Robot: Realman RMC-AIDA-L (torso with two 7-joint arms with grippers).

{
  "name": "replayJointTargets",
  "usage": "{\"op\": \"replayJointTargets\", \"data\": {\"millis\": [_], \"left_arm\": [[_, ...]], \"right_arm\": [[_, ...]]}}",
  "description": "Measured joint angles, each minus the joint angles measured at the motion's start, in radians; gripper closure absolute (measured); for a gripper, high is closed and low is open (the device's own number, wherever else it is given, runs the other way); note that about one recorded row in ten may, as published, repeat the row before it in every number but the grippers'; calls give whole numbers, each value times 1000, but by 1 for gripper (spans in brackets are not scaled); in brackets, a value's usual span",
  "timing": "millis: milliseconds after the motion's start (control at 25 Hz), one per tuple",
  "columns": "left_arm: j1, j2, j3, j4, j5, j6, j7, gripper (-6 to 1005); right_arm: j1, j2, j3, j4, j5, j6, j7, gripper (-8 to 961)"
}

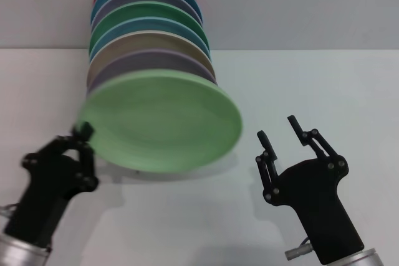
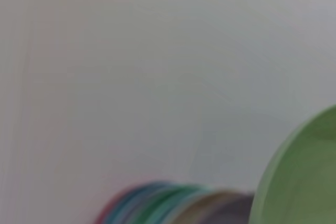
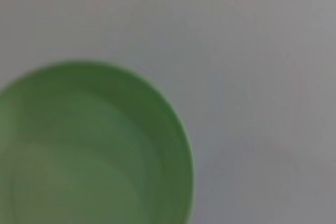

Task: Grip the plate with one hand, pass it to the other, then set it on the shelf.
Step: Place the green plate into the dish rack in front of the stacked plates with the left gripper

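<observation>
The pale lime-green plate (image 1: pixel 163 121) is held tilted above the white table, in front of a row of standing plates. My left gripper (image 1: pixel 83 133) is shut on the plate's left rim. The plate also shows in the left wrist view (image 2: pixel 304 177) and in the right wrist view (image 3: pixel 89 150). My right gripper (image 1: pixel 277 128) is open and empty, a short way to the right of the plate's right edge. The wire shelf is hidden behind the plates.
Several plates (image 1: pixel 149 35) stand on edge in a row behind the held plate: red, blue, lilac, emerald green, teal, tan and purple. They show blurred in the left wrist view (image 2: pixel 173 203). The white table (image 1: pixel 312 79) stretches to the right.
</observation>
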Motion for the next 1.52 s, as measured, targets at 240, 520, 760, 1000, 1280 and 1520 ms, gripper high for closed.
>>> {"op": "replayJointTargets", "data": {"millis": [240, 520, 760, 1000, 1280, 1520], "left_arm": [[11, 1, -53, 46, 0, 117, -79, 959], [-27, -3, -109, 52, 1, 120, -42, 960], [-74, -7, -114, 60, 0, 66, 62, 960], [-98, -10, -123, 61, -2, 12, 136, 961], [-100, -10, -122, 65, -2, -24, 139, 952], [-96, -11, -116, 71, 3, -99, 140, 942]], "right_arm": [[4, 0, -4, -22, 4, 5, 25, 529], [11, 4, -5, -47, 8, 15, 30, 529], [9, 3, 3, -52, 11, 18, 32, 529], [10, 3, 8, -60, 14, 19, 32, 527], [11, 3, 19, -60, 24, 16, 32, 525], [11, 3, 28, -60, 25, 14, 32, 523]]}}
